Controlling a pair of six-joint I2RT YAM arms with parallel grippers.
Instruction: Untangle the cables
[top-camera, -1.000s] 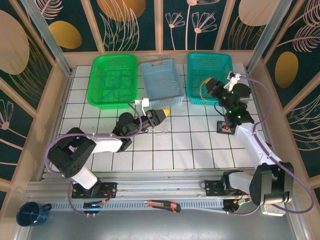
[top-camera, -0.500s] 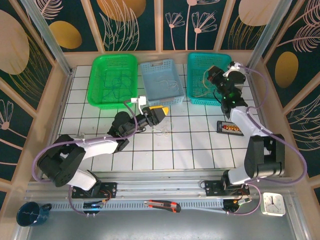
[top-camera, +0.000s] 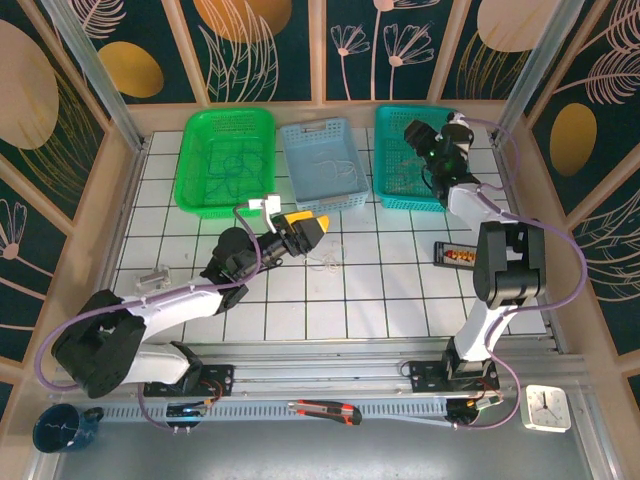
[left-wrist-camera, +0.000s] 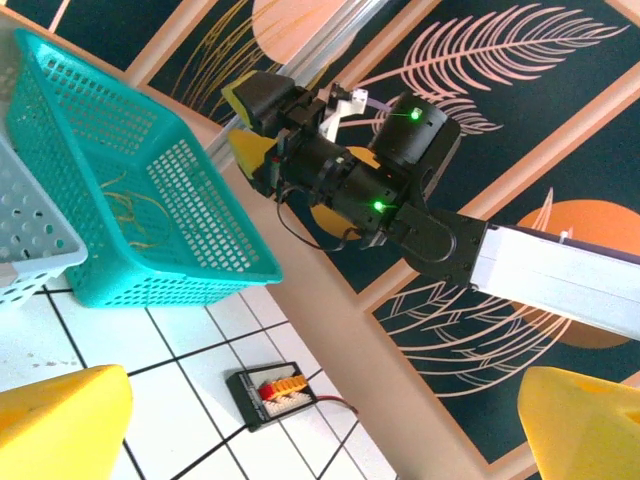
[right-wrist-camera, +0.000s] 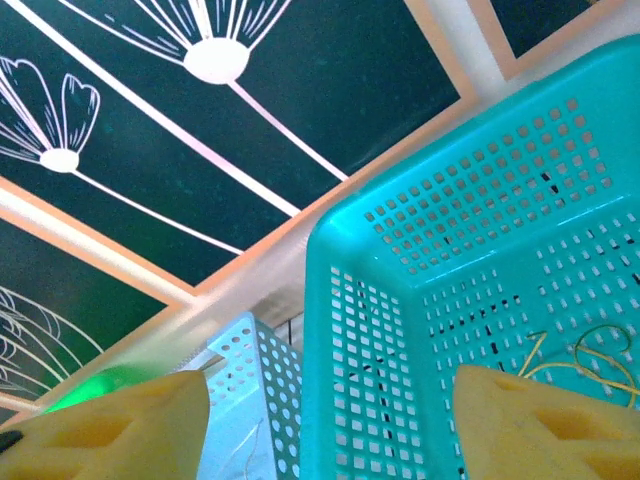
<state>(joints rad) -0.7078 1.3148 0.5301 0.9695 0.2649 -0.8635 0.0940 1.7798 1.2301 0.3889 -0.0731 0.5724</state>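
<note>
Moved since a second ago: right gripper (top-camera: 414, 134) came lower over the teal basket (top-camera: 400, 204), jaws now parted; left gripper (top-camera: 318, 224) widened.

Item 1, grippers: we find both standing wide and holding nothing (the right wrist view shows bare basket mesh between its fingers (right-wrist-camera: 130, 420)).

Item 2, cables by place: yellowish-tan cable (top-camera: 401, 174) in the teal basket, near the right gripper; greenish cable (top-camera: 234, 166) in the green basket (top-camera: 186, 190); whitish cable (top-camera: 325, 160) in the pale blue basket (top-camera: 330, 204); loose whitish strand (top-camera: 322, 263) on the table (top-camera: 380, 290), just beside the left gripper.

Step, as we judge it: sorting freed strands. Next, the right gripper must lower and pinch the thin loose strand.
</note>
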